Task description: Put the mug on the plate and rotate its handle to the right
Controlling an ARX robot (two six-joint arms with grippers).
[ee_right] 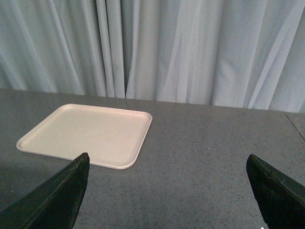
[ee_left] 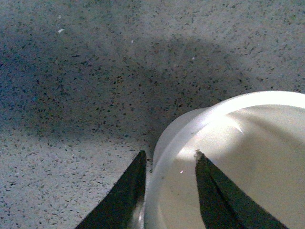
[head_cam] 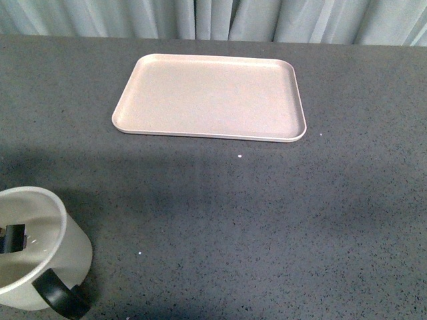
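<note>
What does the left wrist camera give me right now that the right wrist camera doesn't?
Only the left wrist view shows the mug and the left gripper, one finger inside the rim and one outside, straddling the mug wall. Only the right wrist view shows the plate with nothing on it, the curtain behind it, and the right gripper spread wide, holding nothing. Both show the speckled grey table.

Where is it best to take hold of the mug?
Probably by the rim wall from above: the mug stands upright and open, and the left claw already straddles the rim, one finger inside and one outside. The handle stays clear.
</note>
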